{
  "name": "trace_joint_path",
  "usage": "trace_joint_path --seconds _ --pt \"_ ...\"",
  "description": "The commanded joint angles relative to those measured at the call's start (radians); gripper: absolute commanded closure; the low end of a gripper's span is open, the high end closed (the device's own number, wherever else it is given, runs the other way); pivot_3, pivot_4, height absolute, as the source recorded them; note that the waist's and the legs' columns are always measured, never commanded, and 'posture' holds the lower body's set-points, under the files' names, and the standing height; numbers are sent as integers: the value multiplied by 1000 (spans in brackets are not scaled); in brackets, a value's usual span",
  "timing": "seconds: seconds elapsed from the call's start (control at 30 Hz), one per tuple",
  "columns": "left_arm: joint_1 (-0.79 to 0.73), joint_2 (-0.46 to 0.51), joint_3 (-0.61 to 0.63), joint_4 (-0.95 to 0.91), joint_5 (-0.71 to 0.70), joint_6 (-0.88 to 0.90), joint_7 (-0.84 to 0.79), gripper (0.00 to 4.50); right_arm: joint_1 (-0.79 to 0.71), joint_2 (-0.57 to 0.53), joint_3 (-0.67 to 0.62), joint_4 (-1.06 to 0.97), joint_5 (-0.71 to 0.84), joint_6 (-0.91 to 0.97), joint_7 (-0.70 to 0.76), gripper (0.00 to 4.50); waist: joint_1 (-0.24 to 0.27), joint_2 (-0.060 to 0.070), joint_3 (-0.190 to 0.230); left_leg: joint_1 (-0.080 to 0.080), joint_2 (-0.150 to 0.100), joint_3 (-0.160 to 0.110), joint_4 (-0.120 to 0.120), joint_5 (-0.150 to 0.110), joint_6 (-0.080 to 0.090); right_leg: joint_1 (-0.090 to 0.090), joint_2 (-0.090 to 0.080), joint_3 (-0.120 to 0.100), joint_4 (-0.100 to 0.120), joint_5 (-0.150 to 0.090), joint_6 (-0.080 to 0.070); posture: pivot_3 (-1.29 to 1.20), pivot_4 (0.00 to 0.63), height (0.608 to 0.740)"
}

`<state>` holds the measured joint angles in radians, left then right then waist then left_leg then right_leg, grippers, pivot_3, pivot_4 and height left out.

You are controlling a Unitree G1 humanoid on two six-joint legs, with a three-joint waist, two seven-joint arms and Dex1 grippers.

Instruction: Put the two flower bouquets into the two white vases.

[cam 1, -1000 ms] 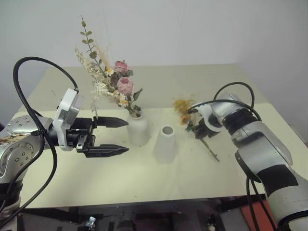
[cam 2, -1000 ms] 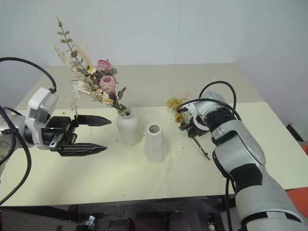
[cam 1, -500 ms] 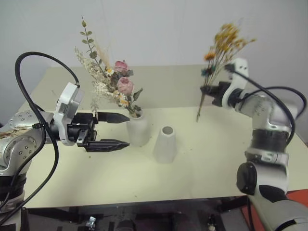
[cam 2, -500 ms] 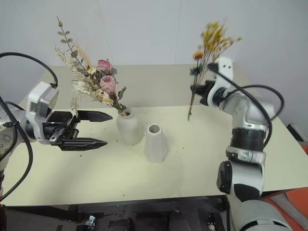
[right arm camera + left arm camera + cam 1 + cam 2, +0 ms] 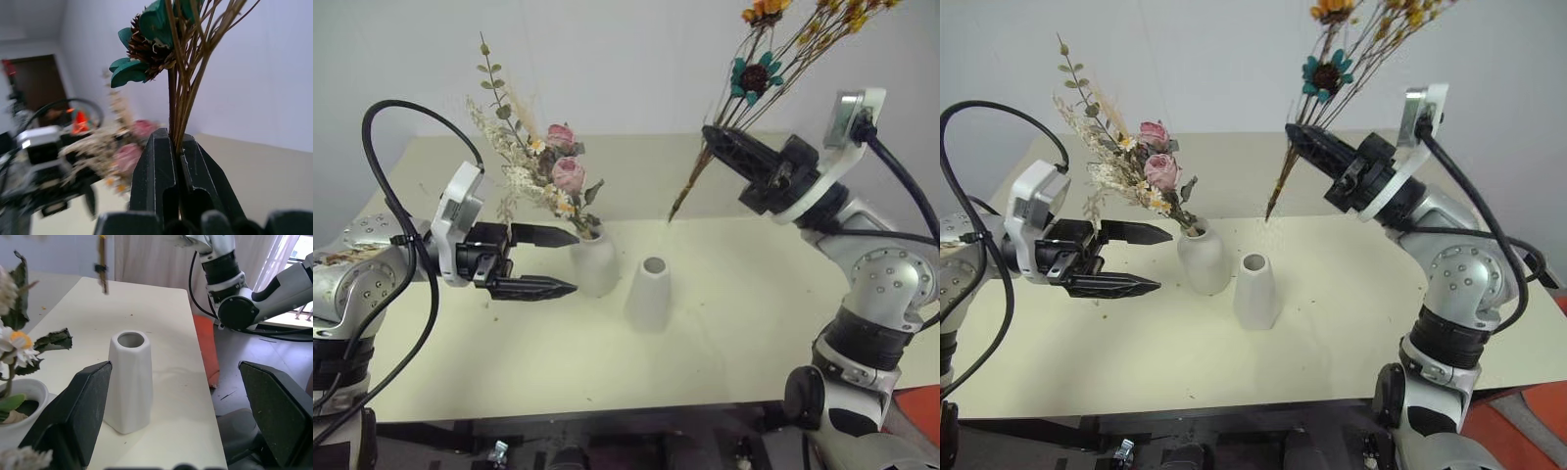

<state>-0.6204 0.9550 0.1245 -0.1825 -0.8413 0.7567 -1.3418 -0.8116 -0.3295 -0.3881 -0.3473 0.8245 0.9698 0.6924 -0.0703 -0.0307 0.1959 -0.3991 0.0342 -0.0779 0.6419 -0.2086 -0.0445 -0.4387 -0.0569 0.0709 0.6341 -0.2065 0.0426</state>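
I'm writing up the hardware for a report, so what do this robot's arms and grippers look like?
Both arms are silver-grey metal with rounded joints, the right with black bands near its base. Each wrist carries a white block, and loose black cables loop along both arms. The left gripper and right gripper each have two black, tapered, pointed fingers.

Pink rose bouquet (image 5: 533,166) in rounded vase (image 5: 593,264), cone vase (image 5: 649,293) empty, yellow bouquet (image 5: 759,73) aloft, stems down
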Motion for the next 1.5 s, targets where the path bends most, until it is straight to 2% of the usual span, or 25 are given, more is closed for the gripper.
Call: trace_joint_path --seconds 0.03,0.4,0.8,1.3,1.4,1.5 --pt "-15 -1 7 -11 9 -20 -6 0 15 -33 35 -60 54 -32 9 4493 0 0 0 0 0 0 0 0 0 0 0 0 0 0 0 0 150 740" --pt "-21 -9 5 -12 19 -16 -11 0 77 -83 174 -45 32 -88 28 4493 1 0 0 0 0 0 0 0 0 0 0 0 0 0 0 0 150 740" --pt "-22 -7 7 -11 21 -16 -12 0 157 -135 266 -21 -33 -183 81 4493 1 0 0 0 0 0 0 0 0 0 0 0 0 -1 1 0 150 740" --pt "-20 -7 7 -14 23 -20 -14 0 209 -134 341 12 -108 -276 107 4493 1 0 0 0 0 0 1 0 0 0 0 0 0 -1 1 0 150 740" --pt "-19 -6 7 -13 24 -21 -16 0 212 -133 335 9 -110 -280 105 3798 2 0 0 0 0 0 1 0 0 0 0 0 0 -1 1 0 150 740" --pt "-13 -5 9 -12 25 -24 -19 0 219 -141 324 0 -111 -285 105 2833 2 0 0 0 0 0 1 0 0 0 0 0 0 -1 1 0 150 740"
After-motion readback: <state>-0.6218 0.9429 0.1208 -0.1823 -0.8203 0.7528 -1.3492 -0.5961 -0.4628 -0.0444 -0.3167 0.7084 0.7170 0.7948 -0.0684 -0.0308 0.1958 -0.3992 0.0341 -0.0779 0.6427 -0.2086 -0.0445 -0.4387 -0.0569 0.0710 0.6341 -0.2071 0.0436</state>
